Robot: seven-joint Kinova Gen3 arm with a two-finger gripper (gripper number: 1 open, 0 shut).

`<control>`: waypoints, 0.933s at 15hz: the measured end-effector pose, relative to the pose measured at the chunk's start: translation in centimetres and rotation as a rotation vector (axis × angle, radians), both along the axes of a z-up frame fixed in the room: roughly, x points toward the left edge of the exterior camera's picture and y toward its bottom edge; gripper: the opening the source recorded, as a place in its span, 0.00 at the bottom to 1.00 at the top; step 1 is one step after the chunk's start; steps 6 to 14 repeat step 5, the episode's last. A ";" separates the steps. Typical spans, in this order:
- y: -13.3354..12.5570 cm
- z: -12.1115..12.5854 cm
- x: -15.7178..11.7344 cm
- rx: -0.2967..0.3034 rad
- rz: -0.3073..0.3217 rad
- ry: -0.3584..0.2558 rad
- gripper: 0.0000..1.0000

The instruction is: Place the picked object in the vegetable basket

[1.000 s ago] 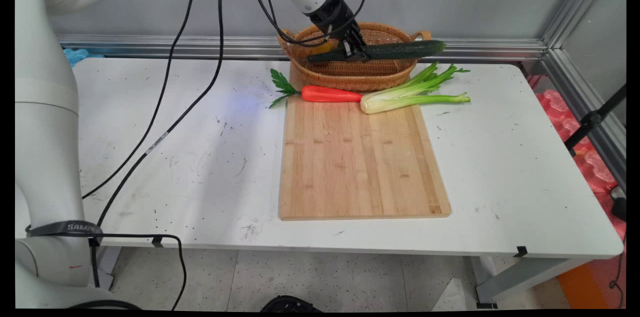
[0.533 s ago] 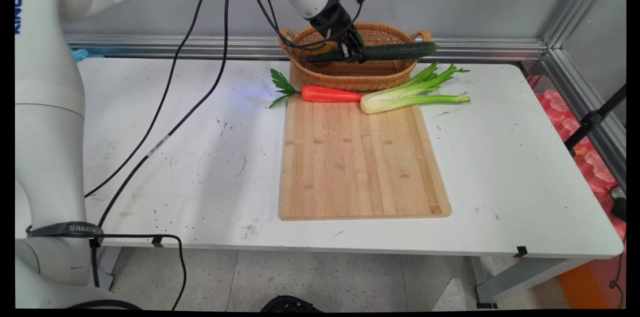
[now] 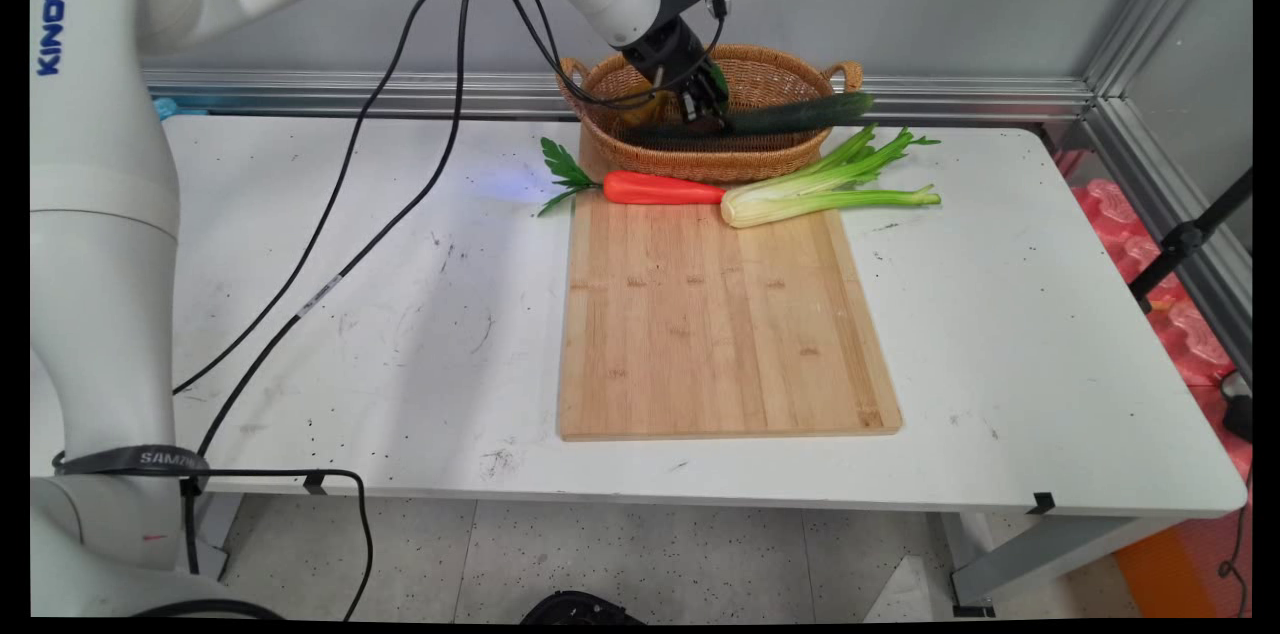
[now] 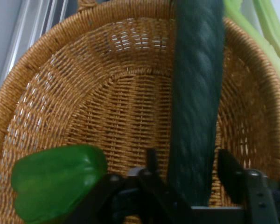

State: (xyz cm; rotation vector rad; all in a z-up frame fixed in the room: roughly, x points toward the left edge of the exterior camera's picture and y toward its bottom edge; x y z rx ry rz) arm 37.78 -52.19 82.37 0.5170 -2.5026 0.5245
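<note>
The black two-finger pincer (image 3: 703, 117) pinches a long dark green cucumber (image 3: 790, 114) near its left end, low inside the oval woven wicker basket (image 3: 700, 149) at the counter's (image 3: 1000, 334) far edge. The cucumber's long axis runs left to right, its right tip overhanging the basket rim. A green bell pepper (image 4: 56, 184) lies in the basket just beside the pincer.

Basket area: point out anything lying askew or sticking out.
The cucumber is the odd one: gripped by the gripper, it lies across the wicker basket with its right end poking past the rim, near the handle. A green pepper sits inside the basket. Carrot and celery lie flat beside it.
</note>
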 end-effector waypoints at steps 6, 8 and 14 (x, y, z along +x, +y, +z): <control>-0.5 -0.5 -0.2 -0.003 0.004 0.012 1.00; -0.5 -0.5 -0.2 -0.003 0.004 0.012 1.00; -0.5 -0.5 -0.2 -0.003 0.004 0.012 1.00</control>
